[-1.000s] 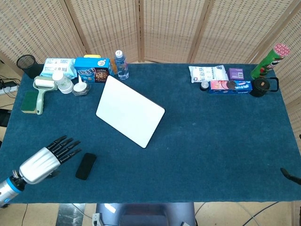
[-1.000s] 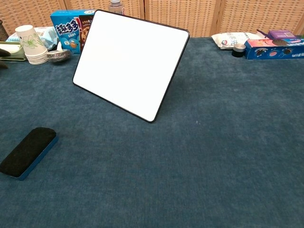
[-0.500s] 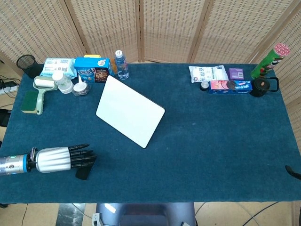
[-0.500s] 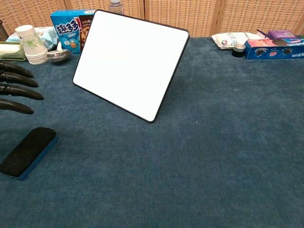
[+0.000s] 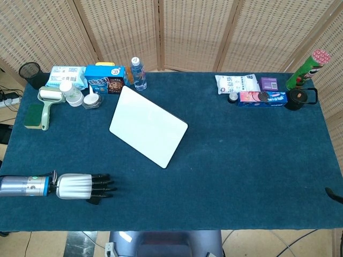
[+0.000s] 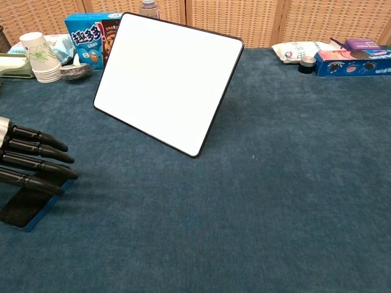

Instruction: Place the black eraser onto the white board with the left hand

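Note:
The black eraser (image 6: 25, 209) with a blue base lies flat near the table's front left corner; in the head view only its near end (image 5: 95, 201) shows. My left hand (image 5: 84, 186) is stretched out directly over it, fingers (image 6: 38, 160) straight, spread and pointing right, holding nothing. I cannot tell whether they touch the eraser. The white board (image 5: 148, 126) stands tilted on the blue cloth, up and to the right of the hand, and fills the upper left of the chest view (image 6: 168, 82). Only a dark tip of my right hand (image 5: 335, 195) shows at the right edge.
At the back left stand paper cups (image 6: 40, 56), a blue cookie box (image 5: 105, 78), a water bottle (image 5: 138, 73), a lint roller (image 5: 49, 101) and a mesh pen cup (image 5: 31, 72). Snack packs (image 5: 262, 97), a green can (image 5: 305, 68) and a black mug (image 5: 297, 98) sit at the back right.
My left hand has swung from the left of the eraser to lie over it, dropping lower, fingers now pointing right. The eraser and the board have not moved.

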Controlling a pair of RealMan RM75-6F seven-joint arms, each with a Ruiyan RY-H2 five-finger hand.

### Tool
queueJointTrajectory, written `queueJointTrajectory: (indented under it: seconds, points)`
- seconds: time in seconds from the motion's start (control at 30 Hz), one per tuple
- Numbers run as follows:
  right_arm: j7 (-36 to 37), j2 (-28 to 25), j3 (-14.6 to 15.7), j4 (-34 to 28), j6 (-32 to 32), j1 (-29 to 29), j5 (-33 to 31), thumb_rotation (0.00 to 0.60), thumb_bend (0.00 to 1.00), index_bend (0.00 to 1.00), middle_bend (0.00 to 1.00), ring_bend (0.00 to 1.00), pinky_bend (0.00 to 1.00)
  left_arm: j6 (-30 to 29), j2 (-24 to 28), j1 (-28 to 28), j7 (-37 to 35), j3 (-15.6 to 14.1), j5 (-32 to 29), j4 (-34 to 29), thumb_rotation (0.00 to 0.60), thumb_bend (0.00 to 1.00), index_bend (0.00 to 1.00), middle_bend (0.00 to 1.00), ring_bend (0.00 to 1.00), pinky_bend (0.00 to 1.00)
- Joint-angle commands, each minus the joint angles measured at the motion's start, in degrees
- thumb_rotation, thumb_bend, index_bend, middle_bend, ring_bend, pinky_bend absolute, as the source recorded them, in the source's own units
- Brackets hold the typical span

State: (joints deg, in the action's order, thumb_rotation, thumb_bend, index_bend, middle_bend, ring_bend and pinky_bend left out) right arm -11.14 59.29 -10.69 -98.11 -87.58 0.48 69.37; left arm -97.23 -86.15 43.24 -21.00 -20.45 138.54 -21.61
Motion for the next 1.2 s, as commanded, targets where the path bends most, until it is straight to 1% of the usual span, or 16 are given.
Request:
queueJointTrajectory:
  seconds: [0.03,0.3,0.4,0.47,0.53,0.67,0.73,0.93,1.03,1.2]
  points:
    - [0.02,0.01,0.01,0.03,0.09,0.04,-0.07,0.6,0.0,0.07,0.03,0.05,0.0,0.6,-1.43,0.33,-0.46,-1.24,-0.7,0.88,0.6,0.11,0.0,0.0,0.0,0.13]
    - [0.61,-0.18,-0.07,0.14,0.31,0.08,-0.31,0.6,0.0,0.07,0.03,0.05,0.0,2.12,-3.55,0.86,-1.14,-4.79,-1.88,2.99,0.6,0.11,0.0,0.0,0.0,0.17]
    - [0.97,-0.28,-0.09,0.25,0.42,0.1,-0.32,0.6,0.0,0.07,0.03,0.05,0.0,2.35,-3.98,0.77,-1.2,-5.51,-2.75,3.39,0.6,0.11,0.0,0.0,0.0,0.19]
    - [1.17,-0.32,-0.08,0.31,0.5,0.12,-0.29,0.6,0.0,0.07,0.03,0.05,0.0,2.24,-4.47,0.68,-1.11,-5.74,-3.5,3.58,0.6,0.12,0.01,0.03,0.0,0.21]
    - [1.39,-0.37,-0.06,0.36,0.56,0.13,-0.23,0.6,0.0,0.08,0.03,0.05,0.0,2.07,-4.92,0.65,-1.2,-5.94,-4.08,3.79,0.6,0.14,0.06,0.08,0.02,0.23]
    - [1.63,-0.43,-0.05,0.47,0.57,0.15,-0.11,0.6,0.0,0.08,0.03,0.05,0.0,1.95,-5.85,0.73,-1.22,-6.41,-5.02,4.41,0.6,0.16,0.27,0.21,0.11,0.3]
    - [1.7,-0.42,-0.07,0.54,0.49,0.15,-0.04,0.6,0.0,0.08,0.03,0.05,0.0,2.03,-6.11,0.73,-1.31,-6.74,-5.28,4.67,0.6,0.17,0.35,0.27,0.16,0.34]
    - [2.16,-0.5,0.04,0.71,0.34,0.1,0.38,0.6,0.0,0.08,0.03,0.05,0.0,1.07,-6.71,0.28,-0.93,-7.38,-6.75,5.47,0.6,0.2,0.52,0.4,0.28,0.43]
    - [2.16,-0.48,0.13,0.72,0.36,0.12,0.55,0.6,0.0,0.08,0.03,0.05,0.0,-0.24,-6.7,0.01,-0.85,-7.1,-7.91,5.81,0.6,0.21,0.56,0.44,0.31,0.45]
    - [1.93,-0.49,0.31,0.61,0.61,0.19,0.55,0.6,0.0,0.08,0.03,0.05,0.0,-2.93,-6.57,-0.5,-0.92,-4.74,-11.45,5.38,0.6,0.22,0.59,0.46,0.33,0.47]
